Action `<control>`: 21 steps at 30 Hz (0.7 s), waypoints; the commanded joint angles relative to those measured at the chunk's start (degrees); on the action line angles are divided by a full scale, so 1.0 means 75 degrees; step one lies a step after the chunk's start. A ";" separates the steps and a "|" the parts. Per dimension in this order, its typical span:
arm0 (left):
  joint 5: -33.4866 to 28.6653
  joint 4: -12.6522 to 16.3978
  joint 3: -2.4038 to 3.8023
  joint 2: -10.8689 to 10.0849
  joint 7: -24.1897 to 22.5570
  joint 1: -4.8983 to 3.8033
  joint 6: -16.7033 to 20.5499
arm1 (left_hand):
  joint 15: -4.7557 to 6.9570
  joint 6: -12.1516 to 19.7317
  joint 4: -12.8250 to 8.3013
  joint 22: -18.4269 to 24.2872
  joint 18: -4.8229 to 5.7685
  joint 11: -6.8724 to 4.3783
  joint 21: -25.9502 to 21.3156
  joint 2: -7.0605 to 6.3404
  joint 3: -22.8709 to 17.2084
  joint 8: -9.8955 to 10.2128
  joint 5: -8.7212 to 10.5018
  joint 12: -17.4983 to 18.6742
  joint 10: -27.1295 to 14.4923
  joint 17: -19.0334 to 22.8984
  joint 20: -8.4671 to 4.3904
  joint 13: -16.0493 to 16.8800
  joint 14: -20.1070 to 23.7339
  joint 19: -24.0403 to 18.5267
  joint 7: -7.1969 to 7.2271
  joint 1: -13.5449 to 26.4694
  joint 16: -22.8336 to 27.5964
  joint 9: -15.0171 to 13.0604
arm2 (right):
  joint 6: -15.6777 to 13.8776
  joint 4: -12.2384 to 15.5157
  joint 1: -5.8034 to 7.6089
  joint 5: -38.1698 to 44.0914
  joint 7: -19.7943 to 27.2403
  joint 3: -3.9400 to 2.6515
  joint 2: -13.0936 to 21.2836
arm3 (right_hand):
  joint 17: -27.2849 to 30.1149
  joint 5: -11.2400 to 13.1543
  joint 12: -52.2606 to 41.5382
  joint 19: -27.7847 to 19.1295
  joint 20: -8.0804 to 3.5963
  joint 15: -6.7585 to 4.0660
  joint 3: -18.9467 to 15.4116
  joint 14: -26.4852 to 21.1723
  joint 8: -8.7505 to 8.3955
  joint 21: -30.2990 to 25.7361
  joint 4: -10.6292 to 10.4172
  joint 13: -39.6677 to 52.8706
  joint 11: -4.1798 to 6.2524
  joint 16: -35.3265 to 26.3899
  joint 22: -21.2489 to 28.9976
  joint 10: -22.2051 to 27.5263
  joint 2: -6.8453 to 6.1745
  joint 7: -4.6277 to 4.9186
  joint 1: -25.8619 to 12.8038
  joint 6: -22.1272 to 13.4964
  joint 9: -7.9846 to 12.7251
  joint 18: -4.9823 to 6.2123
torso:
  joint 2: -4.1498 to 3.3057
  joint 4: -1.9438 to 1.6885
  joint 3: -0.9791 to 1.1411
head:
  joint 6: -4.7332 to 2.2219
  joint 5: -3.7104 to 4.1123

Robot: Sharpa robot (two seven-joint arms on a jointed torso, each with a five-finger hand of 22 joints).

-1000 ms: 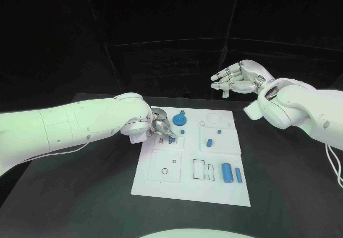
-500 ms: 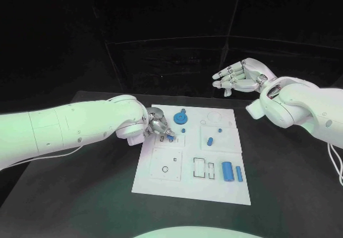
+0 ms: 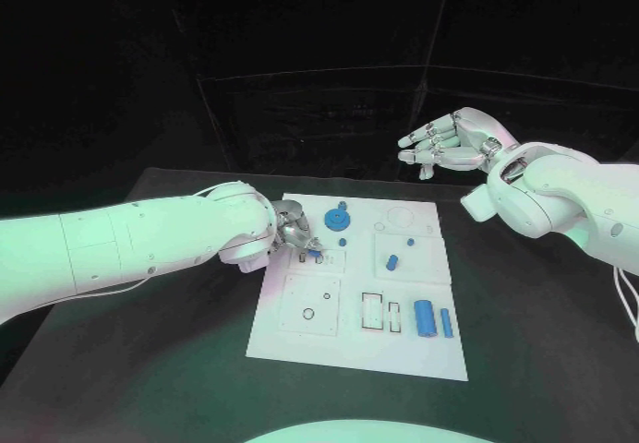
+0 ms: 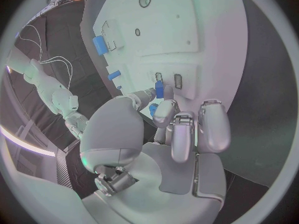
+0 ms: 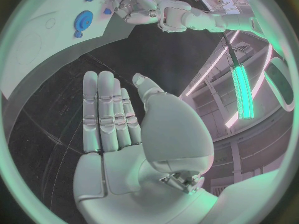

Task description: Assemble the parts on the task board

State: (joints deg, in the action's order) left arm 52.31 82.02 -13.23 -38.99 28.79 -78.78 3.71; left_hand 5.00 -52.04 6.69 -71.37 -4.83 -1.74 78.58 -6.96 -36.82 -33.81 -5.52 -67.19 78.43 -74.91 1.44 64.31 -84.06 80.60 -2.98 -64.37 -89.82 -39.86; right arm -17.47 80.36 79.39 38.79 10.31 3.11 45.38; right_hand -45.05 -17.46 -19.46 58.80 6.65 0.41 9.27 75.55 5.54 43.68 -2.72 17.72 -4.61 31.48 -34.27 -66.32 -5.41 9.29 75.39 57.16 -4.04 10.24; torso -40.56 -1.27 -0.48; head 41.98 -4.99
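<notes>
The left hand [image 3: 295, 237] sits low over the far-left part of the white task board [image 3: 300, 337], at the board's left edge, its fingers curled down toward a pair of small slots. In the left wrist view the hand [image 4: 168, 134] pinches a small blue part [image 4: 159, 89] between thumb and a fingertip — the piece stands upright right at one of the two little rectangular slots, though whether it is already seated in the slot cannot be told. In the head view that same piece shows as a speck of blue at the fingertips [image 3: 314, 251].

Further right on the board lies a blue gear [image 3: 338, 220] with a small blue peg just beside it, toward the far edge. A little nearer sits a short blue cylinder [image 3: 391, 263], tilted, in its own square panel. Along the near-right part of the board a larger blue cylinder [image 3: 424, 319] lies beside a thin blue bar [image 3: 446, 323], the two close but apart, next to two outlined rectangular recesses.

The black tabletop [image 3: 160, 369] carries the board in its middle.

At the far right, the right hand [image 3: 451, 140] hangs well above and beyond the board's far-right corner — palm open, fingers straight and close side by side, holding nothing, as the right wrist view [image 5: 115, 129] shows plainly.
</notes>
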 commanded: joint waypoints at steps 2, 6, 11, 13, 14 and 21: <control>0.0614 0.0044 0.0004 0.0013 0.0058 0.0005 0.0208 | -0.0023 0.0005 -0.1171 -0.0019 0.0092 0.0013 0.0041 -0.0014 -0.1159 -0.0031 -0.0033 -0.0046 0.0065 -0.2012 0.0023 0.0017 -0.0792 0.0043 0.0045 -0.0033 -0.0023 -0.0007 | 0.0103 0.0013 0.0014 -0.0048 0.0064 -0.0004 0.0008 | 0.0018 -0.0037 -0.0018 -0.0045 0.0014 0.0016 0.0012 0.0053 0.0030 -0.0041 -0.0048 -0.0012 -0.0014 -0.0045 -0.0008 0.0064 0.0003 0.0021 -0.0055 -0.0062 -0.0003 0.0023 | -0.0008 0.0010 0.0015 | 0.0002 0.0001; 0.0761 0.0088 0.0002 0.0011 0.0093 0.0024 0.0155 | -0.0024 0.0000 -0.1177 -0.0021 0.0093 0.0012 0.0042 -0.0022 -0.1161 -0.0034 -0.0032 -0.0052 0.0070 -0.2012 0.0023 0.0022 -0.0792 0.0045 0.0046 -0.0031 -0.0023 -0.0008 | 0.0133 0.0017 0.0014 -0.0016 0.0049 -0.0003 0.0006 | 0.0029 -0.0041 -0.0009 -0.0048 0.0016 0.0019 0.0013 0.0048 0.0027 -0.0046 -0.0048 -0.0020 -0.0017 -0.0049 -0.0007 0.0085 0.0002 0.0024 -0.0046 -0.0072 -0.0002 0.0023 | -0.0004 0.0002 0.0015 | 0.0002 -0.0007; 0.0811 0.0143 0.0001 0.0016 0.0119 0.0039 0.0063 | -0.0024 -0.0011 -0.1182 -0.0028 0.0094 0.0011 0.0046 -0.0030 -0.1164 -0.0038 -0.0032 -0.0058 0.0077 -0.2012 0.0022 0.0026 -0.0792 0.0049 0.0049 -0.0024 -0.0023 -0.0010 | 0.0135 0.0016 0.0014 -0.0003 0.0039 -0.0003 0.0001 | 0.0035 -0.0043 -0.0004 -0.0050 0.0017 0.0020 0.0013 0.0045 0.0026 -0.0049 -0.0050 -0.0025 -0.0020 -0.0052 -0.0007 0.0097 0.0002 0.0026 -0.0044 -0.0077 -0.0001 0.0023 | -0.0013 -0.0001 0.0008 | 0.0007 -0.0008; 0.0820 0.0169 0.0000 0.0017 0.0134 0.0042 0.0019 | -0.0023 -0.0021 -0.1185 -0.0032 0.0095 0.0009 0.0048 -0.0037 -0.1166 -0.0042 -0.0032 -0.0069 0.0086 -0.2012 0.0022 0.0037 -0.0792 0.0051 0.0051 -0.0017 -0.0023 -0.0012 | 0.0134 0.0016 0.0014 -0.0001 0.0035 -0.0003 -0.0003 | 0.0035 -0.0043 -0.0004 -0.0050 0.0017 0.0020 0.0013 0.0045 0.0026 -0.0049 -0.0050 -0.0025 -0.0020 -0.0052 -0.0007 0.0097 0.0002 0.0026 -0.0044 -0.0077 -0.0001 0.0023 | -0.0015 0.0000 0.0007 | 0.0001 -0.0008; 0.0823 0.0182 0.0000 0.0018 0.0144 0.0043 -0.0008 | -0.0023 -0.0021 -0.1185 -0.0032 0.0095 0.0009 0.0048 -0.0037 -0.1166 -0.0042 -0.0032 -0.0069 0.0086 -0.2012 0.0022 0.0037 -0.0792 0.0051 0.0051 -0.0017 -0.0023 -0.0012 | 0.0133 0.0016 0.0014 0.0000 0.0034 -0.0003 -0.0006 | 0.0035 -0.0043 -0.0004 -0.0050 0.0017 0.0020 0.0013 0.0045 0.0026 -0.0049 -0.0050 -0.0025 -0.0020 -0.0052 -0.0007 0.0097 0.0002 0.0026 -0.0044 -0.0077 -0.0001 0.0023 | -0.0015 0.0001 0.0008 | 0.0000 -0.0010; 0.0830 0.0190 -0.0003 0.0033 0.0225 0.0049 -0.0147 | -0.0023 -0.0034 -0.1190 -0.0026 0.0094 0.0007 0.0044 -0.0049 -0.1169 -0.0047 -0.0032 -0.0064 0.0089 -0.2012 0.0022 0.0028 -0.0792 0.0049 0.0055 -0.0005 -0.0023 -0.0014 | 0.0127 0.0016 0.0014 0.0077 0.0035 -0.0003 -0.0016 | 0.0043 -0.0049 0.0001 -0.0052 0.0019 0.0023 0.0014 0.0043 0.0024 -0.0052 -0.0056 -0.0031 -0.0024 -0.0054 -0.0007 0.0110 0.0007 0.0030 -0.0043 -0.0084 0.0000 0.0022 | -0.0004 -0.0002 0.0007 | 0.0014 -0.0040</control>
State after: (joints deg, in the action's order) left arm 57.62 83.43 -13.21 -38.81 29.58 -78.42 3.89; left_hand 5.00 -52.11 5.83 -71.51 -4.83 -1.65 78.56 -7.22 -37.69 -33.79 -5.58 -67.46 78.75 -74.91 1.45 64.54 -84.06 80.60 -2.92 -63.76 -89.82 -39.86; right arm -16.90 80.40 79.38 38.96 10.24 3.13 45.30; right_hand -44.78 -17.46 -19.46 58.80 6.65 0.41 9.42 75.55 5.54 43.68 -2.87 17.53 -4.81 31.27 -34.26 -65.70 -5.41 9.49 75.39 56.95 -4.04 10.24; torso -40.65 -1.29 -0.41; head 42.06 -5.22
